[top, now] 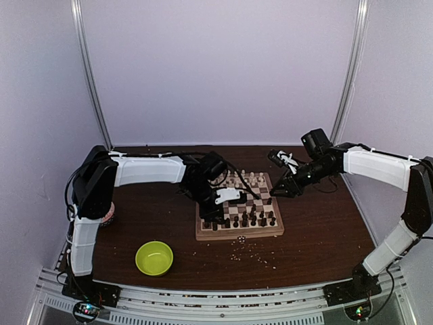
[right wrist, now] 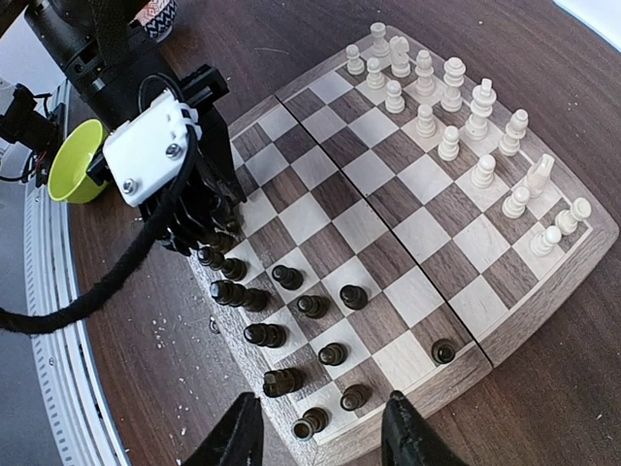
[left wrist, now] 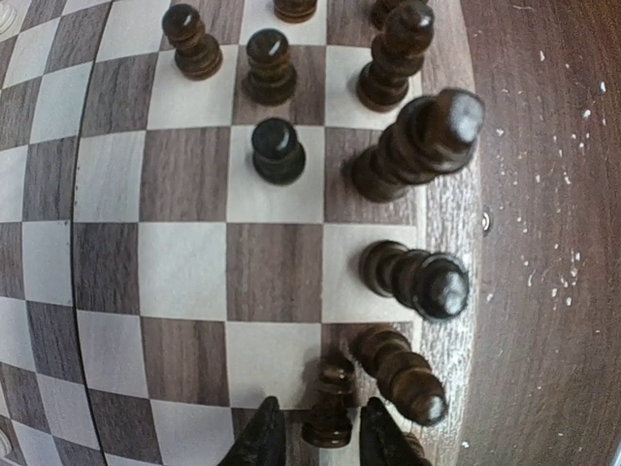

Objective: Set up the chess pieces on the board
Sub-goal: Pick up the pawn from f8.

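Dark piece: a small dark-brown turned figure [left wrist: 330, 413] stood upright on the board [left wrist: 184, 272], right between the left gripper's [left wrist: 321, 417] fingers.
Handling: judged light, rigid and smooth-lacquered, so prone to tip or slip. The narrow waist under the head looked the best place to pinch, squarely from both sides.
Left gripper: jaws stood partway apart, straddling that piece. Whether the pads were touching it could not be told.
Neighbours: a taller dark piece [left wrist: 403, 374] stood just to the right of the right finger, close enough to be knocked. More dark pieces [left wrist: 277, 150] stood ahead of the fingertips, along the board's rim.
Pale pieces: the cream set [right wrist: 451, 126] stood in two rows at the far side of the board from the left gripper, well apart from it.
Right gripper: the right gripper [right wrist: 320, 398] had its jaws wide, held nothing, and hovered above the board's edge by the dark rows.
Beyond the board: a lime-green bowl [top: 154, 258] and pale crumbs [top: 247, 252] lay on the table [top: 318, 230], nearer the arm bases than either gripper.
Writing: no brand, label or readable lettering showed on pieces, board or bowl.
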`<state>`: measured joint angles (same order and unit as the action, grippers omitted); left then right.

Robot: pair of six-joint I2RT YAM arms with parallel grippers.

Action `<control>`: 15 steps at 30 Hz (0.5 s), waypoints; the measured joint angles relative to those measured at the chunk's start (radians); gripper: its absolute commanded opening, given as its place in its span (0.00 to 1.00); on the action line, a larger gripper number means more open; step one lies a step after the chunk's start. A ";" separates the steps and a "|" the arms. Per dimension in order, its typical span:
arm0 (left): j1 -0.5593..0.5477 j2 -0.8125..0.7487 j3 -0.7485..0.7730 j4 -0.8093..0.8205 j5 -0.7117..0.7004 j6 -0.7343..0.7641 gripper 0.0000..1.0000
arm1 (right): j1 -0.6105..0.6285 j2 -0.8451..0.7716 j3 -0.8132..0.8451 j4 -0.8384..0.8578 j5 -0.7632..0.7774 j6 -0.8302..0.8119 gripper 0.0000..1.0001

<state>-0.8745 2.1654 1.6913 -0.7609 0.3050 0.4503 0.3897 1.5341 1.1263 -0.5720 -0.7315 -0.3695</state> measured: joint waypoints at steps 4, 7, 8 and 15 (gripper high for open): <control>-0.001 0.007 0.000 0.000 -0.018 0.007 0.29 | -0.003 0.002 0.000 0.000 -0.002 0.000 0.43; -0.003 0.008 0.000 0.001 -0.028 0.014 0.28 | -0.004 0.003 0.000 0.000 -0.002 0.000 0.43; -0.003 0.008 0.000 0.002 -0.032 0.016 0.26 | -0.004 0.003 0.000 0.000 -0.002 0.000 0.42; -0.003 0.008 0.000 0.004 -0.041 0.028 0.17 | -0.004 0.003 0.000 -0.001 -0.003 0.000 0.42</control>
<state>-0.8772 2.1731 1.6913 -0.7567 0.2638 0.4782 0.3859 1.5372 1.1267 -0.5728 -0.7341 -0.3691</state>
